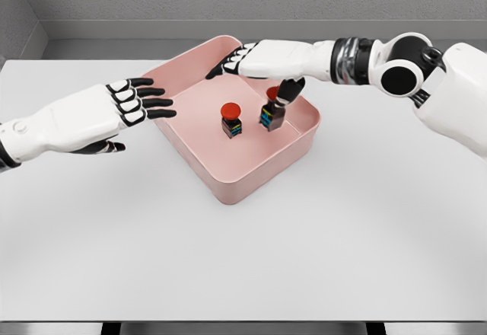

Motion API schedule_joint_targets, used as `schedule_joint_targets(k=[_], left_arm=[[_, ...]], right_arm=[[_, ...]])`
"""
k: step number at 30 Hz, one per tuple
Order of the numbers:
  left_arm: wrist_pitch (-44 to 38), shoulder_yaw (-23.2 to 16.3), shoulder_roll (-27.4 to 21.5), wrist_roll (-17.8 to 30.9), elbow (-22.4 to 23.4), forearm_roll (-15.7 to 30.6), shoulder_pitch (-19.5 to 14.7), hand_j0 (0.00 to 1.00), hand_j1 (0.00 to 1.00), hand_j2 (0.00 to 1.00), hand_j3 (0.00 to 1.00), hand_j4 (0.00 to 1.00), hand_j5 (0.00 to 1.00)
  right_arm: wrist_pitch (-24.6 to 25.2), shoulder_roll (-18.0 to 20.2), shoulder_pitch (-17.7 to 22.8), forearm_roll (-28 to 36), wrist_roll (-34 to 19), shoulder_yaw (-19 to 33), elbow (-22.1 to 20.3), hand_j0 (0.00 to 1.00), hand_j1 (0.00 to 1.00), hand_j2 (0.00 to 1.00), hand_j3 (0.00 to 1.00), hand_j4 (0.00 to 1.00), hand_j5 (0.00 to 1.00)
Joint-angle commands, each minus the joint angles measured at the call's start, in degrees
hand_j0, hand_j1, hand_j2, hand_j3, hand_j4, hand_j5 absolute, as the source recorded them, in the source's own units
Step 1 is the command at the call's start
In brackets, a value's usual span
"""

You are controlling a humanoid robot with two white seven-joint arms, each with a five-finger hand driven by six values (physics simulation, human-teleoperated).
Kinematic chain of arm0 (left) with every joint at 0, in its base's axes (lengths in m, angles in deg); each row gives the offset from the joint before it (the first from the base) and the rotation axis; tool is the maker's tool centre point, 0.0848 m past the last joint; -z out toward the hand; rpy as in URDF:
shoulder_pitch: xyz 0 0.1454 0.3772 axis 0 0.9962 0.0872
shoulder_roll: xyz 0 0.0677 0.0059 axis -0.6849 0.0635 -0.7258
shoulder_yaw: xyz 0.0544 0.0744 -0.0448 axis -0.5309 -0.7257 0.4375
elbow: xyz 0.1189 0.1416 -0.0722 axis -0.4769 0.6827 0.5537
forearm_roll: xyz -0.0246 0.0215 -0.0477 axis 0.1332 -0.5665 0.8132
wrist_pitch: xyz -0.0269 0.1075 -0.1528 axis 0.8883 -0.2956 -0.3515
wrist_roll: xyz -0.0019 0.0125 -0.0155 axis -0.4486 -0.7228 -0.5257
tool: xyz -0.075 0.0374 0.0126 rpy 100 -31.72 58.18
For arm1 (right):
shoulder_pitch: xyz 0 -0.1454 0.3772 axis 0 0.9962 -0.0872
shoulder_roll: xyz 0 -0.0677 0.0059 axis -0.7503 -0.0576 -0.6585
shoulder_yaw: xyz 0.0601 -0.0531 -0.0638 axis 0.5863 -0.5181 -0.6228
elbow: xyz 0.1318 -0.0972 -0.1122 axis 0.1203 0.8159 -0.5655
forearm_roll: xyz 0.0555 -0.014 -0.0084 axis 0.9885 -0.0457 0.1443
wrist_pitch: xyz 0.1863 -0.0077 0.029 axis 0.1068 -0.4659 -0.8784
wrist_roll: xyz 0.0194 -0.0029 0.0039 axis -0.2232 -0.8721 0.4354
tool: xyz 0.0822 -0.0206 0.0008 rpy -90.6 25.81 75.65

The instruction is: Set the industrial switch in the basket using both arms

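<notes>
Switches, plural actually: two industrial switches with red mushroom buttons, one already standing inside the pink basket [251, 186], the other still up at the right hand. The left switch [231, 120] stands upright near the middle of the floor, free of everything. The right switch [272, 113] leans a bit, and the right hand [255, 61] reaches across the basket from the right with its thumb hanging down onto or just in front of that switch's top. Honestly can't tell if it's pinching it or has just let go; the other fingers stretch flat toward the far-left rim.

The left hand [129, 105] hovers just outside the basket's left wall with fingers spread straight and holding nothing, fingertips close to the rim. Looks like it's parked there because its part is done.

Room-wise: the basket sits turned diagonal on the white bench [243, 266], with one corner pointing at the robot. The right switch is near the right wall, so there's little slack that side. Above the basket is open, so lifting straight up looks like the cleanest way out for both hands, and there's lots of bare bench in front.
</notes>
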Motion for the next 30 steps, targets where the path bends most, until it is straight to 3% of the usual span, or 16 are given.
schedule_joint_targets(k=[1, 8, 13, 16, 22, 30], left_arm=[[0.05, 0.05, -0.06, -0.05, 0.05, 0.39, -0.09, 1.0, 1.0, 1.0, 1.0, 1.0, 1.0], [0.05, 0.05, -0.06, -0.05, 0.05, 0.39, 0.0, 1.0, 1.0, 1.0, 1.0, 1.0, 1.0], [0.05, 0.05, -0.14, -0.05, 0.05, 0.3, 0.0, 1.0, 1.0, 1.0, 1.0, 1.0, 1.0], [0.05, 0.13, -0.14, -0.05, 0.23, 0.3, 0.09, 1.0, 1.0, 1.0, 1.0, 1.0, 1.0], [0.05, 0.13, 0.03, -0.05, 0.14, 0.3, 0.09, 1.0, 1.0, 1.0, 1.0, 1.0, 1.0], [0.05, 0.22, -0.06, 0.04, 0.14, 0.39, 0.09, 1.0, 1.0, 1.0, 1.0, 1.0, 1.0]], right_arm=[[-0.01, -0.1, 0.0, 0.17, -0.05, -0.27, -0.01, 1.0, 1.0, 1.0, 1.0, 1.0, 1.0], [-4.49, 0.51, -0.62, 0.26, -0.05, 0.34, -0.45, 1.0, 1.0, 1.0, 1.0, 1.0, 1.0], [-7.39, 9.12, 0.7, 0.53, -0.14, 4.74, -0.36, 1.0, 1.0, 1.0, 1.0, 1.0, 1.0], [-10.2, 14.66, 5.98, 1.67, 0.04, 10.71, -0.19, 1.0, 1.0, 1.0, 1.0, 1.0, 1.0], [-11.52, 21.26, 11.43, 3.87, 0.04, 15.2, 0.08, 1.0, 1.0, 1.0, 1.0, 1.0, 1.0], [-11.52, 21.78, 12.66, 4.74, 0.48, 15.72, 0.52, 1.0, 1.0, 1.0, 1.0, 1.0, 1.0]])
